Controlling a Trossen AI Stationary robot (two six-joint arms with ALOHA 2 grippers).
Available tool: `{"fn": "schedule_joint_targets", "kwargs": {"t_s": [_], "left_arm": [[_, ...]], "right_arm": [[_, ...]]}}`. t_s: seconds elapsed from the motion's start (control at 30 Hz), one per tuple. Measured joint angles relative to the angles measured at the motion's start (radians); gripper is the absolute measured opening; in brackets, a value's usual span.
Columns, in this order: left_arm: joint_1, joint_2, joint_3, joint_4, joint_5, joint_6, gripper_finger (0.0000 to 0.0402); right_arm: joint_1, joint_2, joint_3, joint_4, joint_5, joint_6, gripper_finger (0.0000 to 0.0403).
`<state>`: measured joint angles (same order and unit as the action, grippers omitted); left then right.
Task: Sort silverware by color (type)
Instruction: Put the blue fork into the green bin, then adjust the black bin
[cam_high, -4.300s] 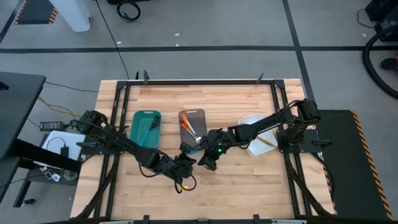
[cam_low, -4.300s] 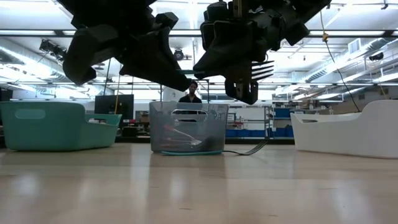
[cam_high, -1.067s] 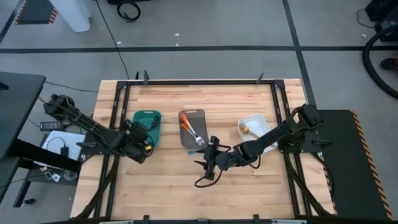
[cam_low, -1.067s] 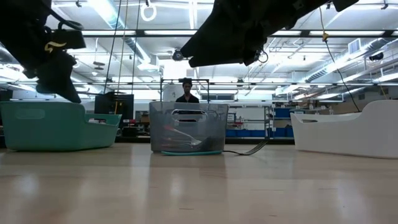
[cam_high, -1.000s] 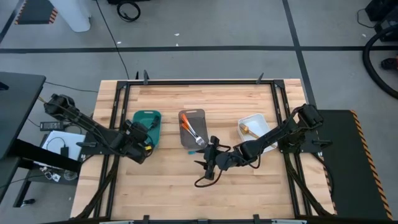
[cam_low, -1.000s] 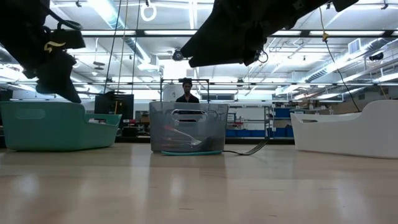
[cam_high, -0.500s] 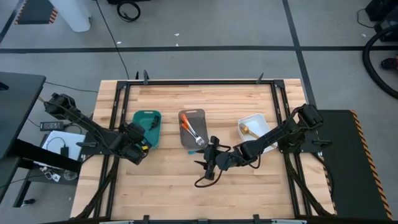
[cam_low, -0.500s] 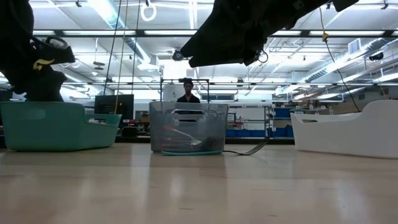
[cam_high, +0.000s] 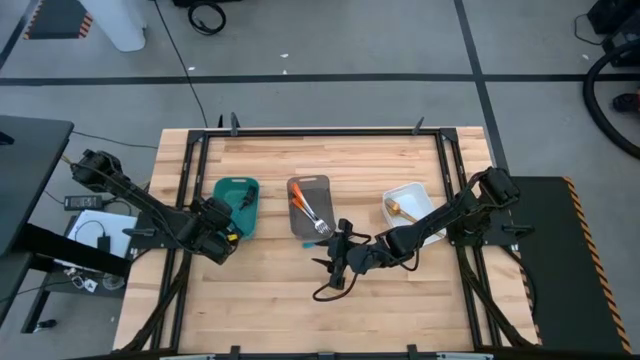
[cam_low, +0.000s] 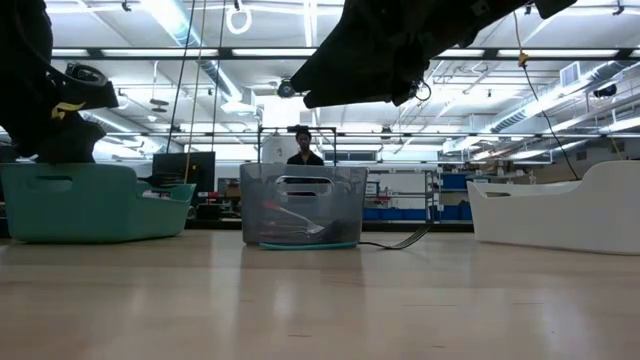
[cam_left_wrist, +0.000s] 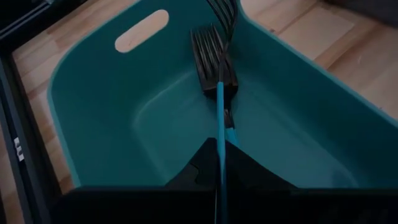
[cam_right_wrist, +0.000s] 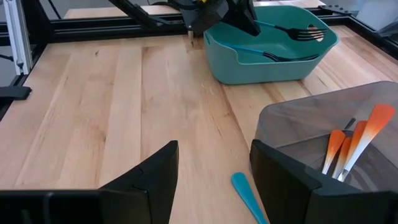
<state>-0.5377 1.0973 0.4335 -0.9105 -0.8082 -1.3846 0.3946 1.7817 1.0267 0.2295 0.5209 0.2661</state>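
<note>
Silverware is split over 3 trays on the wooden surface (cam_high: 300, 300). Blue-handled fork (cam_left_wrist: 219, 180) is pinched in the left hand (cam_left_wrist: 217, 163), fingers closed on the handle, tines reaching over the teal tray (cam_high: 222, 195); the hand sits at that tray's near end, by the surface's left edge. Right wrist view shows the fork sticking out across the tray's top, w/ more blue-handled pieces (cam_right_wrist: 273, 56) lying inside the tray. Left wrist view: dark tines of another fork rest on the tray floor, right under the held one.

Grey tray (cam_high: 322, 184) stands in the middle, holding orange-handled pieces (cam_high: 300, 206) w/ a silver fork head; in right wrist view their orange handles lean against the tray's see-through wall. White tray (cam_high: 410, 190) stands to the right, a gold-handled piece (cam_high: 398, 209) inside.

Right hand (cam_right_wrist: 214, 180) is open, empty, fingers wide apart, well above the surface just in front of the grey tray. A loose blue handle (cam_right_wrist: 249, 197) lies on the wood betw. its fingers, near the grey tray's corner; can't tell what kind of utensil, its other end is out of frame.

Low view: teal, grey, white trays in a row left to right, a person (cam_low: 303, 148) standing far behind the grey one
</note>
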Motion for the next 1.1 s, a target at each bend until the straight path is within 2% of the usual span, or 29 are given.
{"fn": "schedule_joint_targets", "kwargs": {"t_s": [0.33,0.53,1.1], "left_arm": [[0.018,0.0,0.0,0.006,-0.006,0.009,0.0014],[0.019,0.0,0.0,0.026,-0.007,0.017,0.0028],[0.019,0.0,0.0,0.047,-0.007,0.009,0.0136]], "right_arm": [[0.0,-0.001,0.0,0.0,-0.006,0.0,0.0203],[0.0,-0.001,0.0,0.001,-0.017,0.002,0.0203],[0.0,-0.001,0.0,0.001,-0.018,0.002,0.0203]]}}
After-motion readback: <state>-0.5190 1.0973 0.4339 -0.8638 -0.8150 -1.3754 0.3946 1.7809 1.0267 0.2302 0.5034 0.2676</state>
